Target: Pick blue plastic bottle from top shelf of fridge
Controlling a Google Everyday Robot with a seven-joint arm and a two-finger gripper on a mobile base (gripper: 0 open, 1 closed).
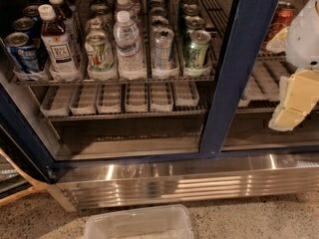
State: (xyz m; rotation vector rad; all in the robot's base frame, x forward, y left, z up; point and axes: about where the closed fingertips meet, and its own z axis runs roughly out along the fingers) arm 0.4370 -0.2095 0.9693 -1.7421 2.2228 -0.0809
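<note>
The blue plastic bottle (56,46) stands upright at the front of a lane tray on the top shelf (114,78), second lane from the left. It has dark brown liquid, a white cap and a white label. More bottles like it (59,6) stand behind it. The fridge (189,180) is open on its left half. My gripper (294,101), white with pale yellow pads, hangs at the right edge of the camera view. It is in front of the right glass door, far to the right of the bottle and a little lower, and holds nothing.
A blue soda can (21,51) stands left of the bottle, a green-white can (99,51) and a taller water bottle (128,44) to its right, then more cans (163,46). The dark blue door frame (239,68) stands between gripper and bottle. The lower rack (124,114) holds bare trays. A clear bin (139,223) lies on the floor.
</note>
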